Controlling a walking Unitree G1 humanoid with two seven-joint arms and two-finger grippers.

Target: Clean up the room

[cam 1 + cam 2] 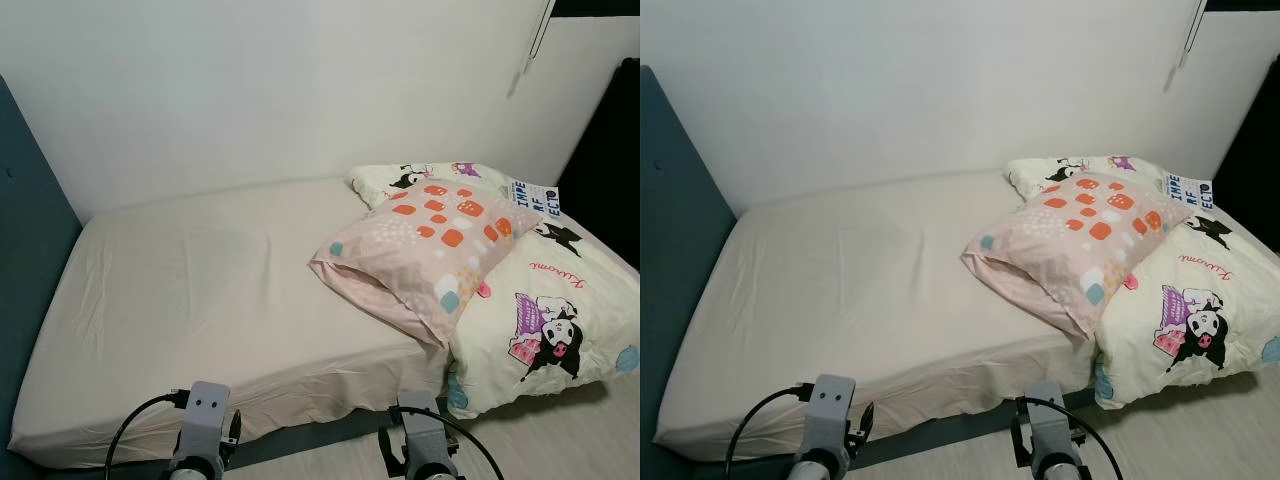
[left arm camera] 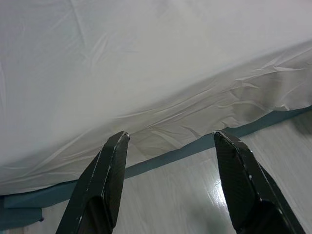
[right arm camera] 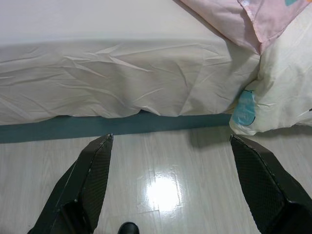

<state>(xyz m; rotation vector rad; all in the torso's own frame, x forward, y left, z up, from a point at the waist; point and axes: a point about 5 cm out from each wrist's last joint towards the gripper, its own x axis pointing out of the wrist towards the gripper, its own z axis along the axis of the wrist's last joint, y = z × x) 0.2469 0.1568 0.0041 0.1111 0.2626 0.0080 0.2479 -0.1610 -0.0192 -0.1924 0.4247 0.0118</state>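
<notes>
Left end effector (image 2: 168, 146) and right end effector (image 3: 170, 146) hang released, fingers spread, above the floor (image 3: 165, 195). Pillow (image 1: 425, 245) lies at 2 o'clock on the bed (image 1: 200, 300), overlapping the quilt (image 1: 550, 320), awaiting straightening.

Head eyes overlook bed (image 1: 200, 290); wrist cameras near its edge.

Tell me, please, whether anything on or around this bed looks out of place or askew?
Yes. The cartoon-print duvet is bunched at the bed's right end and spills over the edge toward the floor. The pink pillow lies tilted on top of it, away from the blue headboard.
</notes>
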